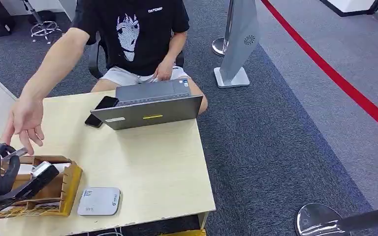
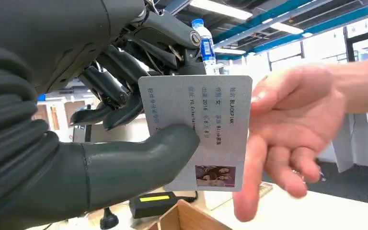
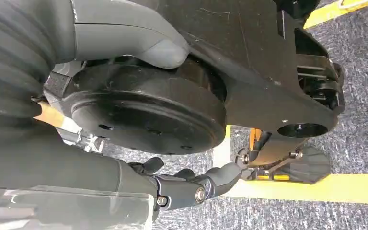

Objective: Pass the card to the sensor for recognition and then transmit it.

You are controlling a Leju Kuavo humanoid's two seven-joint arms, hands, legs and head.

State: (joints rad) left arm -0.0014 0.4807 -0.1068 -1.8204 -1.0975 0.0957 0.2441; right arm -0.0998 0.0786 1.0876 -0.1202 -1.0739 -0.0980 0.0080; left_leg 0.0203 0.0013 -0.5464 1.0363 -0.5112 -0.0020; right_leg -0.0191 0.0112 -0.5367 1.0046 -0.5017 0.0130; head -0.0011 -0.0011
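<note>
Pale wooden worktop point(image 1: 147, 162) on grey carpet, a seated person behind it. The left hand point(image 2: 100, 143) pinches a white printed card with a small photo point(image 2: 206, 129) between thumb and fingers, raised above the wooden tray point(image 1: 66, 189), evidently offered to the person's outstretched hand point(image 2: 292, 129). The grey sensor pad point(image 1: 99, 201) lies beside the tray. Right hand point(image 3: 124, 120) hangs low, grip undeterminable.

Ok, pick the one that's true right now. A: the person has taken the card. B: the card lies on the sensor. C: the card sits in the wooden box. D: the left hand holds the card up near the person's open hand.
D: the left hand pinches the card under its thumb, and the person's hand is open right beside the card's edge.
</note>
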